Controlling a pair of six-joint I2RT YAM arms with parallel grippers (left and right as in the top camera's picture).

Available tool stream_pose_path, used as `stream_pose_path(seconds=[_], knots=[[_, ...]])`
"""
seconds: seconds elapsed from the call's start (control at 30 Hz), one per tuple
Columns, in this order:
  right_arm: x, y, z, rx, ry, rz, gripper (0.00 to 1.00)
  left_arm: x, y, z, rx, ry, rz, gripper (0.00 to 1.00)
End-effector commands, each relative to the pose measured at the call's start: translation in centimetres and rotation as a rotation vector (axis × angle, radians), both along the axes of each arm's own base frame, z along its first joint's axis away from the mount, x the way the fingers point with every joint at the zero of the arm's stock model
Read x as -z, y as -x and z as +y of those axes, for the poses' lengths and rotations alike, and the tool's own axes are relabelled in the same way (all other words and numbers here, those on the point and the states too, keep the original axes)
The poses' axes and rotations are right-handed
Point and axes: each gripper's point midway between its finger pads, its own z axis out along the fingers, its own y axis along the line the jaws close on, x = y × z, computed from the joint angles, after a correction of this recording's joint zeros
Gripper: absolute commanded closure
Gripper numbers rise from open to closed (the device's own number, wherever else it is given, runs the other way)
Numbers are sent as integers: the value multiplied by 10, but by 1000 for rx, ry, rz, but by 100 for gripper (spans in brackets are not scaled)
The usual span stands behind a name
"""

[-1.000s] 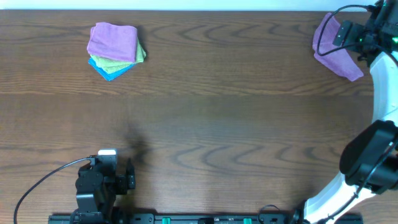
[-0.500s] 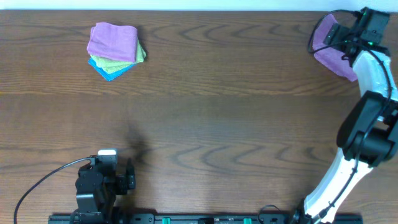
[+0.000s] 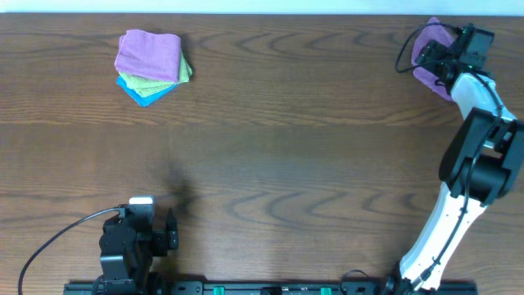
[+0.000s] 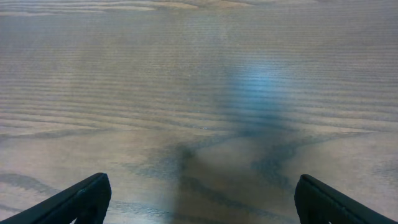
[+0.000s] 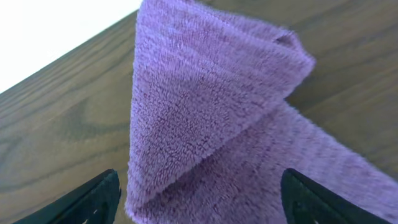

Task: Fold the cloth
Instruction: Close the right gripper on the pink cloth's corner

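Observation:
A purple cloth [image 3: 431, 51] lies crumpled at the table's far right corner, one flap folded over itself; it fills the right wrist view [image 5: 217, 118]. My right gripper [image 3: 442, 56] hovers right over it, fingers spread wide [image 5: 199, 202] on either side of the cloth, not closed on it. My left gripper [image 3: 168, 233] rests near the front left edge, open [image 4: 199, 199] over bare wood, holding nothing.
A stack of folded cloths, purple [image 3: 149, 55] on top of green and blue, sits at the far left. The table's back edge runs just behind the purple cloth. A black cable loops from the left arm base.
The right arm has swung from the far right edge inward and back over the purple cloth. The cloth lies as before, only more covered by the arm. The left arm has not moved.

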Motion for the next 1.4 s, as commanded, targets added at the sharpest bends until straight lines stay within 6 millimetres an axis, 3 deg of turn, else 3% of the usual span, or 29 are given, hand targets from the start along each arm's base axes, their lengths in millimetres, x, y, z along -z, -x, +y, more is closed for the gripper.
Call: stream_pose_path(seconds=[0.0, 0.17, 0.23, 0.4, 0.5, 0.57, 0.8, 0.9, 0.97, 1.0, 1.03, 1.07, 1.1, 1.27, 1.37], knots=[[11, -6, 6, 10, -77, -16, 19, 13, 9, 0, 15, -19, 61, 5], [23, -7, 10, 12, -109, -14, 20, 13, 9, 0, 15, -19, 61, 5], [23, -8, 12, 9, -107, -15, 26, 13, 9, 0, 15, -19, 61, 5], [14, -17, 15, -6, -96, -60, 70, 13, 9, 0, 15, -19, 61, 5], [13, -18, 19, -14, -98, -64, 91, 13, 9, 0, 15, -19, 61, 5], [13, -19, 20, -16, -97, -64, 99, 13, 9, 0, 15, -19, 61, 5], [-17, -22, 23, -43, -88, -109, 98, 13, 9, 0, 15, -19, 61, 5], [-29, -23, 23, -46, -82, -125, 84, 13, 9, 0, 15, -19, 61, 5], [-32, -23, 26, -58, -91, -129, 99, 13, 9, 0, 15, -19, 61, 5], [-33, -23, 28, -67, -98, -133, 98, 13, 9, 0, 15, -19, 61, 5], [-34, -23, 29, -69, -98, -134, 89, 13, 9, 0, 15, -19, 61, 4], [-34, -24, 30, -71, -97, -134, 69, 13, 9, 0, 15, -19, 61, 5], [-34, -24, 30, -70, -95, -134, 60, 13, 9, 0, 15, -19, 61, 4], [-33, -23, 18, -16, -50, -124, 41, 13, 9, 0, 15, -19, 61, 5], [-33, -23, 14, 1, -35, -125, 39, 13, 9, 0, 15, -19, 61, 5]])
